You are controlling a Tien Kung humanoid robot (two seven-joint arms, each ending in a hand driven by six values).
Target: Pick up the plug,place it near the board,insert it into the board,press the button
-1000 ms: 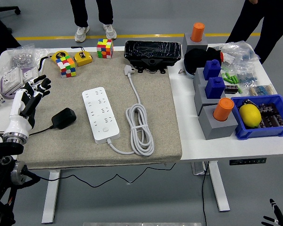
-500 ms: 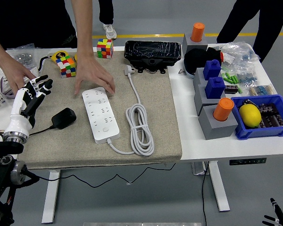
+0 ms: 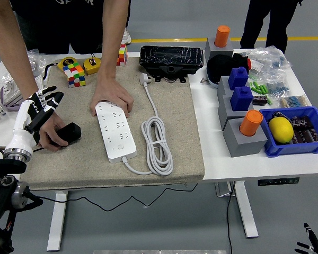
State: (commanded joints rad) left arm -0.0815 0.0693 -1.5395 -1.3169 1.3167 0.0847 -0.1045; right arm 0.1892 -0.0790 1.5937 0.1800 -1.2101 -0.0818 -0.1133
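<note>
Plug (image 3: 69, 132), a black adapter block, lies at the left end of the grey mat (image 3: 175, 127) on the white desk (image 3: 254, 159), with a person's hand (image 3: 52, 135) closed around its near side. The person, standing at the far side, reaches in with both arms; the other hand (image 3: 112, 99) rests flat on the far end of the white power board (image 3: 115, 131), which lies lengthwise on the mat with its own white cable (image 3: 158, 143) coiled just to the right.

The robot's left hand (image 3: 36, 111) hovers just beside the plug, above the person's wrist, fingers spread and relaxed and holding nothing. It does not appear to touch the plug, though the overlap with the person's hand makes contact hard to rule out. The right hand (image 3: 310, 243) shows only as dark fingertips at the lower right corner, well below the desk edge, and whether its fingers are open or curled cannot be told.

By the look of it, the first step, picking up the plug, has not begun: the scene is apparently being arranged by the person. The next move calls for the left hand to wait until the person's hands clear, then come down over the plug and close on its body, prongs oriented for the board's sockets. The plug's thin black lead (image 3: 85, 200) trails off toward the desk's left end and could drag during the lift.
</note>
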